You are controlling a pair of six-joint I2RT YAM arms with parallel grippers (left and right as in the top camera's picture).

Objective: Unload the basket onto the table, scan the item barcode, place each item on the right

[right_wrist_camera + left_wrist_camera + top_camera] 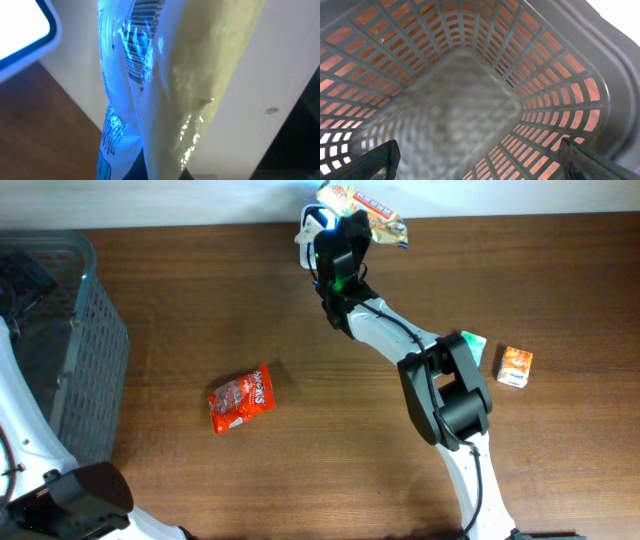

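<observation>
My right gripper (352, 230) reaches to the table's far edge, shut on the item, a yellowish snack packet (365, 202) with orange print. In the right wrist view the packet (200, 75) hangs upright from the gripper (165, 172). Its barcode (145, 55) is lit by blue light and faces the white scanner (20, 25) at the left. Overhead, the scanner (310, 230) sits just left of the gripper. My left gripper (480, 167) hovers open over the inside of the grey basket (470, 100), with nothing between its fingers (375, 162).
The grey mesh basket (100, 350) stands at the table's left edge. A red snack packet (241, 398) lies mid-table. A small orange box (515, 366) and a green item (472, 342), partly behind the right arm, lie to the right.
</observation>
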